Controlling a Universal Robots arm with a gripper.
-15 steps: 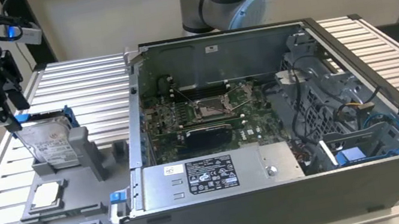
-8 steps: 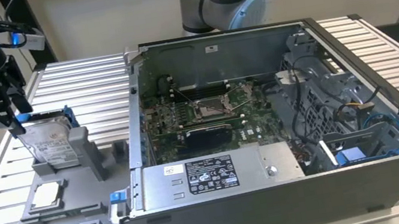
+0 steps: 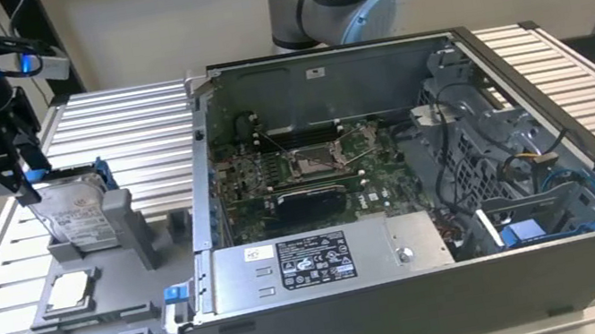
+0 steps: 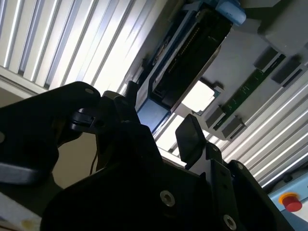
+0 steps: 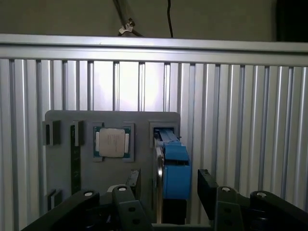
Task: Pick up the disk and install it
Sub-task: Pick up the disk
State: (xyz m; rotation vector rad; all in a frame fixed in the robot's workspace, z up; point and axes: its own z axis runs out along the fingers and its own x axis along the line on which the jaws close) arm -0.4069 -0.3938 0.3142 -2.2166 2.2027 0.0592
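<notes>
Gripper (image 5: 169, 180): fingers spread wide, holding nothing, straddling disk | disk (image 3: 80, 208): upright in grey stand (image 3: 138, 225), top edge offered for grasping | computer case (image 3: 419, 310): lid off.

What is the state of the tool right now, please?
Tool: open, one finger on each side of the upright silver-grey hard disk in its blue plastic carrier, not gripping it.
</notes>
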